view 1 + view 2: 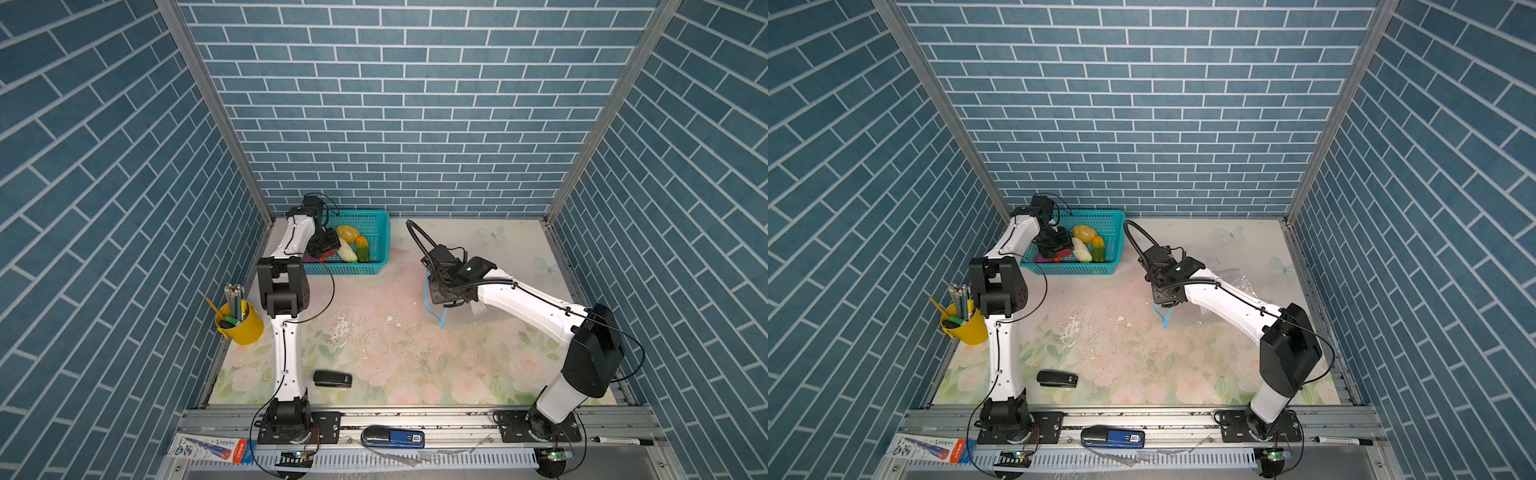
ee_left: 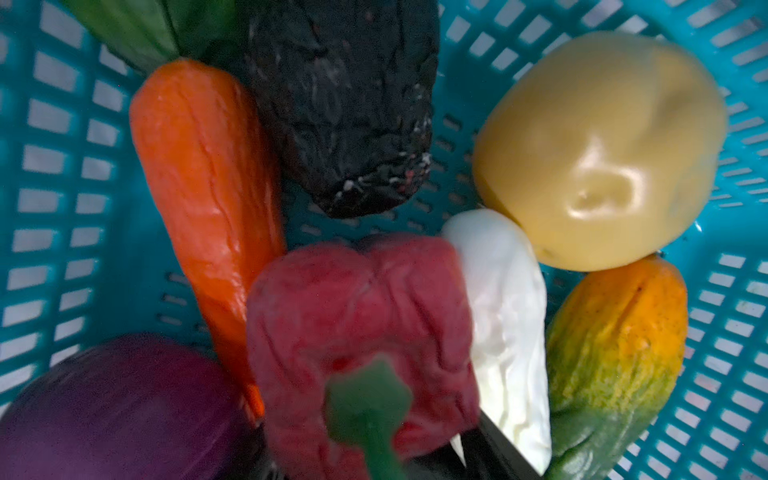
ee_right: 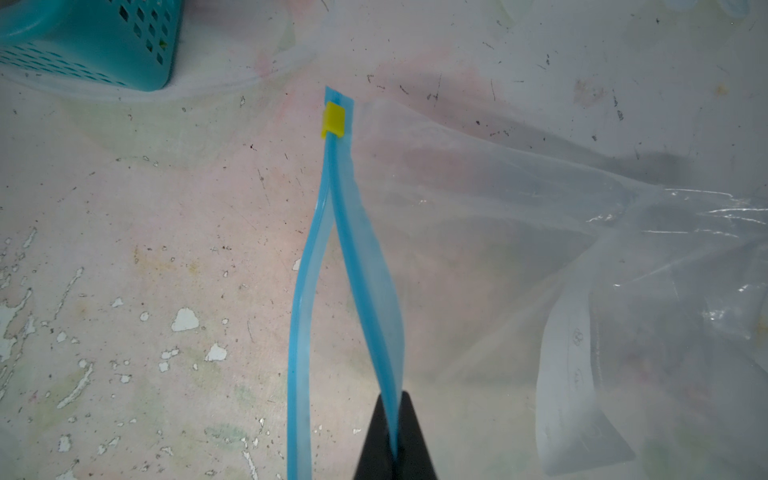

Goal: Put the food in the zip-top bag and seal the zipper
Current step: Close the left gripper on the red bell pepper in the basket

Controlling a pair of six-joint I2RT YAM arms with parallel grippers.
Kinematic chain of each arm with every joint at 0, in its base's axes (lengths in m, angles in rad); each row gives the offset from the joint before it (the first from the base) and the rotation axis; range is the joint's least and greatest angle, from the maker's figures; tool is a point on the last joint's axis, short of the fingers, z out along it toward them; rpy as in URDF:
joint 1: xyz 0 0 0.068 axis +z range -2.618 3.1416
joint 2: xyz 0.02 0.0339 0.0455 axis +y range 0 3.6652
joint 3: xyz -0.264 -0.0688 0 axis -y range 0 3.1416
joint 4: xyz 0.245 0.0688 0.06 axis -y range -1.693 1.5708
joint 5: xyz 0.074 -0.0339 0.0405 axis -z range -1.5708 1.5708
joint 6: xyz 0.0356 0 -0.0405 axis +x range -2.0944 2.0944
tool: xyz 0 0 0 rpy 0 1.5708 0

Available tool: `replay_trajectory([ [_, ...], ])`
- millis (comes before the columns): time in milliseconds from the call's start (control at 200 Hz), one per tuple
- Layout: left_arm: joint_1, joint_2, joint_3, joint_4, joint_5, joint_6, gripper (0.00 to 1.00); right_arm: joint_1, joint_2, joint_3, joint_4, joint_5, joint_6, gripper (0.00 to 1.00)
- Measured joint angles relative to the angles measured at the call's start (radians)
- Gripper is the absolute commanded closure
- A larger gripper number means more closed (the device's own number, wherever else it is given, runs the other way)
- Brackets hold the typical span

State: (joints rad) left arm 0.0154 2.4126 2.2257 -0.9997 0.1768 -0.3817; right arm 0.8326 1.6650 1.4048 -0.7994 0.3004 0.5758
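Observation:
My left gripper (image 1: 325,248) (image 1: 1055,249) is down inside the teal basket (image 1: 374,214), part open over the red strawberry (image 2: 361,307); a black finger (image 2: 494,451) shows beside it. Around it lies more food: carrot (image 2: 203,174), dark eggplant (image 2: 345,104), potato (image 2: 598,149), white cabbage (image 2: 503,316), green-orange piece (image 2: 615,349) and purple onion (image 2: 116,411). The clear zip-top bag (image 3: 540,249) (image 1: 1237,282) lies at the right. My right gripper (image 3: 395,436) (image 1: 442,301) is shut on one lip of the blue zipper (image 3: 365,257), so the mouth gapes. The yellow slider (image 3: 333,119) sits at its far end.
A yellow cup of pencils (image 1: 241,324) stands at the left edge. A black stapler (image 1: 332,379) lies near the front of the floral mat. On the front rail are a blue stapler (image 1: 392,438), a marker (image 1: 619,441) and a small box (image 1: 212,449).

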Motion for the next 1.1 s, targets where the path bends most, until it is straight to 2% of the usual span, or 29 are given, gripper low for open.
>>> replay_trajectory([
  [170, 0.0, 0.031, 0.062, -0.004, 0.0, 0.0, 0.29, 0.0, 0.0, 0.0, 0.002, -0.005, 0.0, 1.0],
  [360, 0.0, 0.042, 0.075, -0.014, -0.007, 0.0, 0.36, 0.0, 0.0, -0.001, 0.012, -0.015, 0.0, 1.0],
  [615, 0.0, 0.042, 0.075, -0.017, -0.021, 0.002, 0.41, 0.0, 0.0, -0.002, 0.019, -0.018, 0.0, 1.0],
  [665, 0.0, 0.042, 0.075, -0.018, -0.024, 0.002, 0.39, 0.0, 0.0, -0.002, 0.021, -0.018, 0.0, 1.0],
  [715, 0.0, 0.042, 0.075, -0.019, -0.027, 0.004, 0.31, 0.0, 0.0, -0.002, 0.023, -0.018, 0.0, 1.0],
  [765, 0.0, 0.042, 0.076, -0.019, -0.03, 0.008, 0.28, 0.0, 0.0, -0.002, 0.024, -0.018, 0.0, 1.0],
  [1100, 0.003, 0.071, 0.119, -0.02, -0.031, -0.001, 0.24, 0.0, 0.0, -0.002, 0.031, -0.03, 0.0, 1.0],
])
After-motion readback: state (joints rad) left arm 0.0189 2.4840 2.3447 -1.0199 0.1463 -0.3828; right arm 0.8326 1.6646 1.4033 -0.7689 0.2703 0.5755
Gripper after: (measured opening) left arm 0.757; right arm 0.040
